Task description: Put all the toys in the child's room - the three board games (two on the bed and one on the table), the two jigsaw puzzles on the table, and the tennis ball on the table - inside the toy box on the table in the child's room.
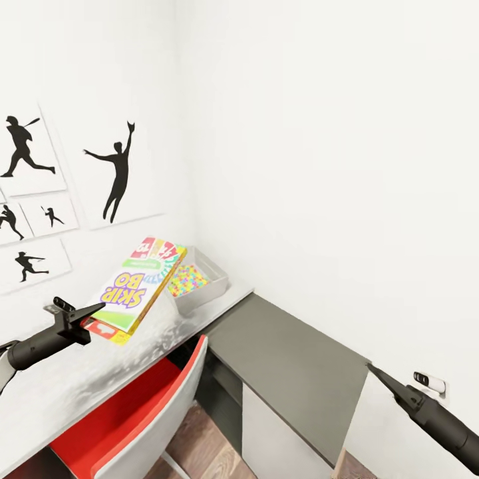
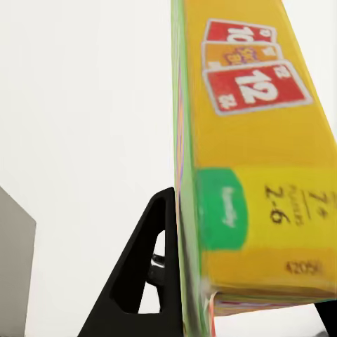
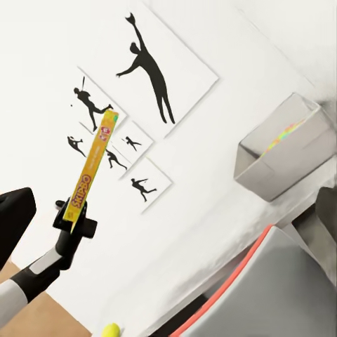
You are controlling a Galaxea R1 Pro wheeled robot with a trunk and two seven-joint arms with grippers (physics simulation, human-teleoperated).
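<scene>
The left tool (image 1: 93,314) grasps the board game (image 1: 138,284); the right wrist view alone catches a tennis ball (image 3: 110,330).

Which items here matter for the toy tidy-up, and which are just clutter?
Job:
- Skip-Bo board game, held in the left gripper
- toy box, jigsaw puzzle already inside
- table
- yellow ball at the frame edge, probably the tennis ball

Just there:
- red chair
- silhouette posters
- dark grey cabinet
</scene>
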